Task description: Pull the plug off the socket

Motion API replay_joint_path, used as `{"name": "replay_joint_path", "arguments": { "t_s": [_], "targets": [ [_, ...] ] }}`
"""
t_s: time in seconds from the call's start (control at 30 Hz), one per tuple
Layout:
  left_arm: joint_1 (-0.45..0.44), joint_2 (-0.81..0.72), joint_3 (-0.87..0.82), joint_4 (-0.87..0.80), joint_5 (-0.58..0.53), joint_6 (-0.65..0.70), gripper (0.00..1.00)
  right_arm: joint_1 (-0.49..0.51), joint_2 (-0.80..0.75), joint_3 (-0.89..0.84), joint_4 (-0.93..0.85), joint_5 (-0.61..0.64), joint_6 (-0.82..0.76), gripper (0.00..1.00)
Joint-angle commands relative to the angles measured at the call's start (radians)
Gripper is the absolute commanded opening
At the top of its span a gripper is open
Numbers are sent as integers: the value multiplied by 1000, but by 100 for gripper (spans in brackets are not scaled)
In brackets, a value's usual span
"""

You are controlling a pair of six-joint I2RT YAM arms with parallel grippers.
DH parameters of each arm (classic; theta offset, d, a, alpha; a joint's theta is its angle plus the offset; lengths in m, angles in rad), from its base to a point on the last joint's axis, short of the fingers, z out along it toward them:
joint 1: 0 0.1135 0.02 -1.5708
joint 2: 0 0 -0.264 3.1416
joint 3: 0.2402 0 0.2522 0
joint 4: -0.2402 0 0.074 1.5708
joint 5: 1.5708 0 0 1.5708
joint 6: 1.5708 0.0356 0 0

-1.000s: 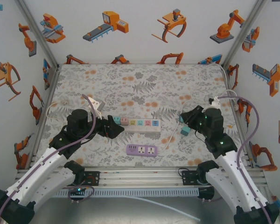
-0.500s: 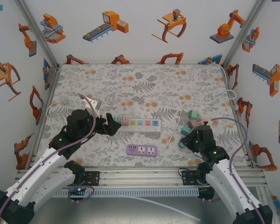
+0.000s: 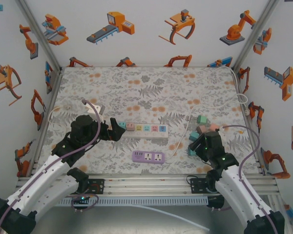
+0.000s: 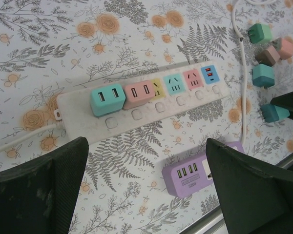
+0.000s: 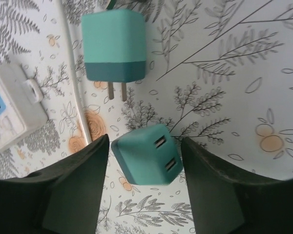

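Left claw: wide open, apart from plug.
Teal plug: seated in power strip, ahead of claw.
Right claw: open, straddling loose adapter.

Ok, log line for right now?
left fingers open, short of teal end plug seated in power strip | right fingers astride loose teal plug on table, grip unclear | pull pending

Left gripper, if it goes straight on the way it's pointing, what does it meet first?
Probably the teal charger plugged into the near end of the white power strip. The open left gripper points at that end, though depth is unclear.
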Motion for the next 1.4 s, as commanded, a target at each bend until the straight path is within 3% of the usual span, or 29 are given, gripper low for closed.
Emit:
{"name": "replay_joint_path", "arguments": {
  "t_s": [0.0,0.17,0.33,0.43,0.6,0.73,0.93,1.13,1.37],
  "targets": [
    [-3,7,2,-1,-25,-14,97,-2,-9,37,-81,91,9,61],
    [-3,26,16,-22,-83,-48,97,-1,-42,101,-76,103,-84,65],
    [6,48,32,-68,-228,-116,97,44,1,216,113,14,-349,62],
    [34,63,34,-73,-238,-151,97,136,123,328,196,18,-528,62],
    [104,102,31,-72,-177,-206,97,396,367,509,323,44,-873,62],
    [153,135,30,-62,-137,-232,99,515,579,636,398,-98,-1123,61],
    [199,192,30,-32,-74,-253,96,600,872,812,384,-386,-1431,60],
    [230,250,28,-6,-21,-252,90,606,1109,973,346,-461,-1501,60],
    [255,290,9,30,6,-249,77,606,1271,1061,366,-484,-1520,57]
  ]
}}
